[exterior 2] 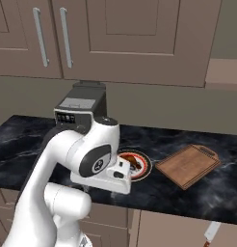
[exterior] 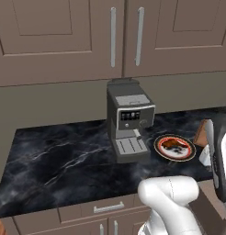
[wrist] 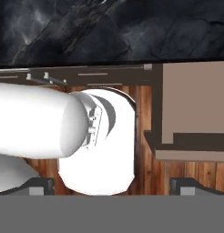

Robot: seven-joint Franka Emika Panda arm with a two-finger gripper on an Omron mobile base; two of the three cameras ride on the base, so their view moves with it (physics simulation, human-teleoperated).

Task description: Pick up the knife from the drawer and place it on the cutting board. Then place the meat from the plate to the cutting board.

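Black marble counter (exterior: 64,160) is running left to right under taupe wall cabinets (exterior 2: 139,38). Nearest the base, the drawer (wrist: 191,109) is standing pulled open below the counter edge. The knife (exterior 2: 210,233) is lying inside it, blade pointing up toward the counter. Gripper (wrist: 112,184) is pointing down over the wood floor beside the drawer, its fingertips (wrist: 189,184) sitting wide apart with nothing between them. On the counter the plate (exterior: 175,147) is sitting just right of the coffee machine (exterior: 128,120), with the meat (exterior: 173,144) resting on its centre. The cutting board (exterior 2: 188,165) is lying right of the plate, close but apart, angled with its handle tab toward the wall, and carrying nothing.
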